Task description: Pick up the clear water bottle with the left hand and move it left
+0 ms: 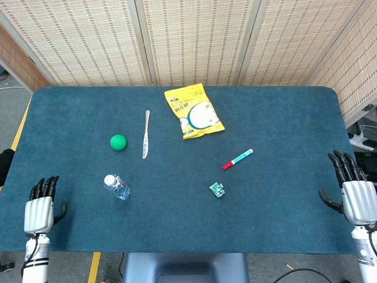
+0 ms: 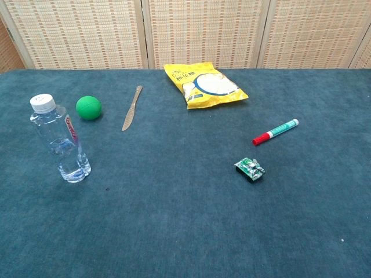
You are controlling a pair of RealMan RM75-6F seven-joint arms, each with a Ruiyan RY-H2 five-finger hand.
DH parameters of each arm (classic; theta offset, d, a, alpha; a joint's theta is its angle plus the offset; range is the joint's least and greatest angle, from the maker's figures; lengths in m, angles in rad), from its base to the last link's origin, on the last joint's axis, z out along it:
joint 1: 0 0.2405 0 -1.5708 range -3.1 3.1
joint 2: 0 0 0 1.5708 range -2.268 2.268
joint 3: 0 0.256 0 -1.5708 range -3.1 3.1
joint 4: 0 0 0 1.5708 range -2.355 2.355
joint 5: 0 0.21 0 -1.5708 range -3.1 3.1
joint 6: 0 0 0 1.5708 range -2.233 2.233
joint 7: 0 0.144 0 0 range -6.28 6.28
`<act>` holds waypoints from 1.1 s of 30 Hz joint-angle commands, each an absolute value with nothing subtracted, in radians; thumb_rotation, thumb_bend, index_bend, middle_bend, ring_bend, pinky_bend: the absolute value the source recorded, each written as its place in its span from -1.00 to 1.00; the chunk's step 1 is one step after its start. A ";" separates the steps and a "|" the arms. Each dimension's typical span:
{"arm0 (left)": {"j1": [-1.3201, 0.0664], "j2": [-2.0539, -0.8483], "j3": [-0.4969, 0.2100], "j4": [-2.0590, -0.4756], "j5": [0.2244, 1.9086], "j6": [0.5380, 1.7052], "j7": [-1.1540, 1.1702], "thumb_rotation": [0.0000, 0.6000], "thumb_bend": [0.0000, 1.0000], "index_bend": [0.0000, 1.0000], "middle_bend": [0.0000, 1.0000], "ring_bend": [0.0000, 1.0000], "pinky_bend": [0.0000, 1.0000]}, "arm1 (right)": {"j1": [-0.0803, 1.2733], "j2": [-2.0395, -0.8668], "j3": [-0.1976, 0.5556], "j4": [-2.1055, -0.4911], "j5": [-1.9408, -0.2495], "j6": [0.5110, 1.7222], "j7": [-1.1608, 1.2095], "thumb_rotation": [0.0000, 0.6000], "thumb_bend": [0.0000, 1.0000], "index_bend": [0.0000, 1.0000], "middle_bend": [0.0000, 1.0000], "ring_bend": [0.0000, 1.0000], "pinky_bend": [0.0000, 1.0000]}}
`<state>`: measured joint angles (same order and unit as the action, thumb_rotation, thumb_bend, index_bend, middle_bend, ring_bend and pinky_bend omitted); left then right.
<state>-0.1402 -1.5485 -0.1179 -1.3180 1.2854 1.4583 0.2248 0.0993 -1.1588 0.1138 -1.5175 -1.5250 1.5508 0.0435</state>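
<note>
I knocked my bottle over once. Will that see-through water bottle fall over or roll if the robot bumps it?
Probably easy to tip: the clear water bottle stands upright, tall and narrow. It looks only about half full, so likely light. Once down, its round body could roll like the green ball. The left hand isn't touching it.

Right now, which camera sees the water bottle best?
The chest view: the clear water bottle stands upright, shown side-on with its white cap and label. The head view looks down on it, so it appears small and foreshortened.
</note>
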 commanded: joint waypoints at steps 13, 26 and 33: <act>-0.206 -1.460 -0.126 -1.363 1.322 1.379 0.280 1.00 -0.20 -0.91 -0.83 -0.96 -0.78 | 0.055 -1.166 0.120 -1.513 -1.536 1.645 0.044 1.00 -0.61 -1.00 -0.95 -1.00 -0.60; -0.289 -1.372 -0.150 -1.485 1.262 1.085 -0.087 1.00 -0.20 -1.00 -1.00 -1.00 -0.80 | 0.063 -1.150 0.117 -1.524 -1.536 1.614 0.063 1.00 -0.61 -1.00 -0.95 -1.00 -0.60; -0.316 -1.395 -0.172 -1.454 1.317 1.065 -0.345 1.00 -0.21 -1.00 -1.00 -1.00 -0.81 | 0.066 -1.152 0.123 -1.517 -1.532 1.611 0.076 1.00 -0.61 -1.00 -0.95 -1.00 -0.60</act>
